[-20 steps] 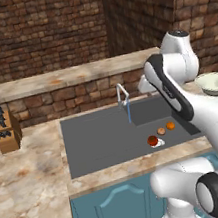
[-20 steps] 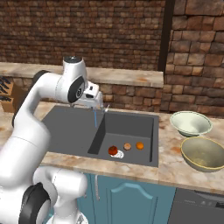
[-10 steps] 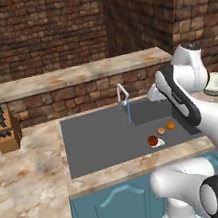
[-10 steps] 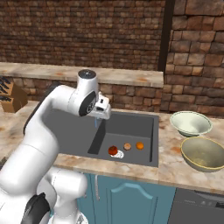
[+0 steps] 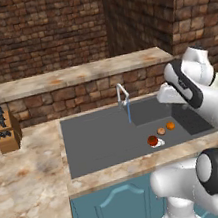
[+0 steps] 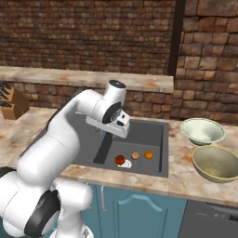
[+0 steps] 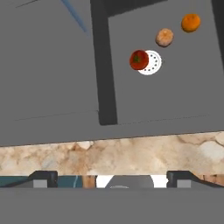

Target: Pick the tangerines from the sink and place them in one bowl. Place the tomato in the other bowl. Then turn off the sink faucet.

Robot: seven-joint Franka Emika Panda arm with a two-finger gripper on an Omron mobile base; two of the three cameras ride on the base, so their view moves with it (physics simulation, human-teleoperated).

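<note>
The pincer (image 7: pixel 112 177) hangs high above the front lip of the sink (image 7: pixel 52 78), its two dark tips spread about as wide as they go and holding nothing. All the fruit is still in the basin, so the step in hand, as I judge it, is the reach for a first tangerine.

Taking the hand view from left to right: well ahead of the left tip runs the thin blue stream from the faucet (image 5: pixel 121 94), which is plainly still running. Ahead and a little to the right of the tips lies the dark red tomato (image 7: pixel 139 60), touching the white drain (image 7: pixel 151 62) on its right. Just beyond that, further right, sits the paler tangerine (image 7: pixel 164 37), and furthest right, near the basin wall, the bright orange tangerine (image 7: pixel 191 22). The three lie in a slanting row, close together but apart.

To do this well, the hand should travel forward and right before descending, then come straight down over one tangerine with a tip on either side. The bright one looks the easier start, being furthest from the tomato, though the wall crowds it. Turning the jaws across the row would keep a tip from nudging a neighbour. The olive-tan bowl (image 6: pixel 216 162) waits on the counter off to the right, nearer than the cream bowl (image 6: pixel 202 130).
</note>
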